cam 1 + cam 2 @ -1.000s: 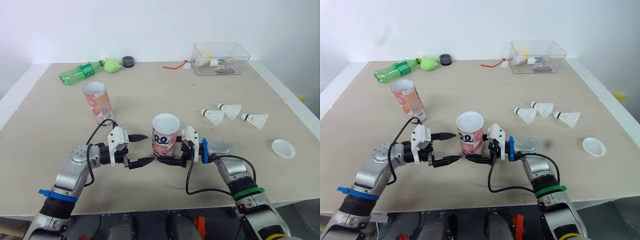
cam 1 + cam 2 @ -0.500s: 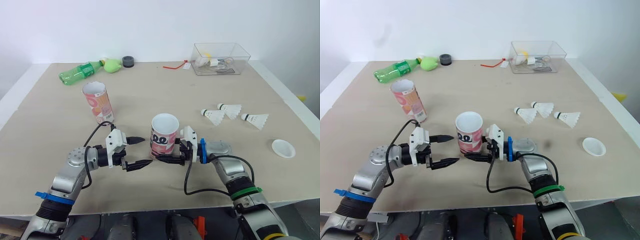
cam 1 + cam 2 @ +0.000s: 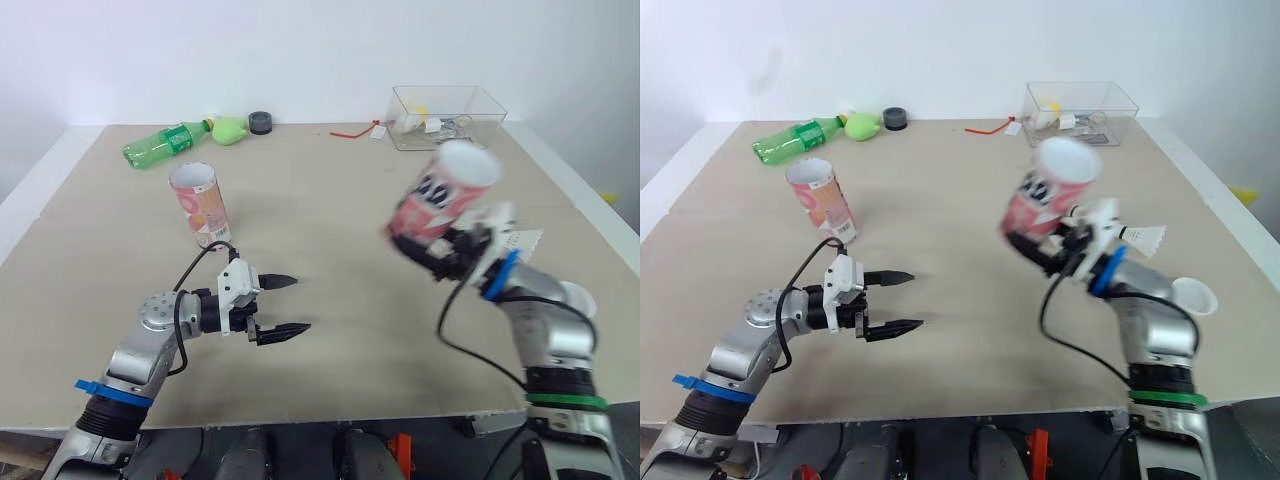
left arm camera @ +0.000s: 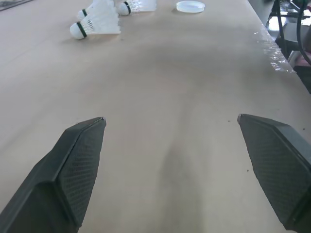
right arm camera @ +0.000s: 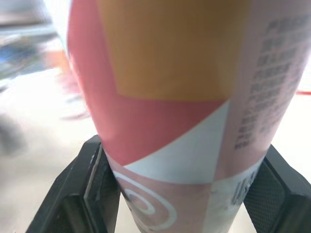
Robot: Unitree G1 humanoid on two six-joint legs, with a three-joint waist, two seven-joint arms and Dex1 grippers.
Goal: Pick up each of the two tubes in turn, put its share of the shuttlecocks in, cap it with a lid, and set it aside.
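My right gripper (image 3: 441, 252) is shut on a pink patterned tube (image 3: 443, 203), holding it tilted in the air above the table's right side, open end up. In the right wrist view the tube (image 5: 184, 97) sits between both fingers (image 5: 82, 194). A second pink tube (image 3: 200, 205) stands upright at the left. My left gripper (image 3: 292, 305) hovers open and holds nothing, low over the table's middle front. White shuttlecocks (image 4: 97, 24) lie on the right, one (image 3: 1145, 237) showing past the held tube. A white lid (image 3: 1193, 295) lies by the right edge.
A green bottle (image 3: 160, 145), a green lump (image 3: 228, 130) and a dark round cap (image 3: 261, 122) lie along the back left. A clear plastic box (image 3: 445, 115) with small items stands at the back right, a red tag (image 3: 355, 130) beside it.
The right gripper has lifted the tube off the table's middle, up and to the right, tilting it. The left gripper has stayed open near the same spot.
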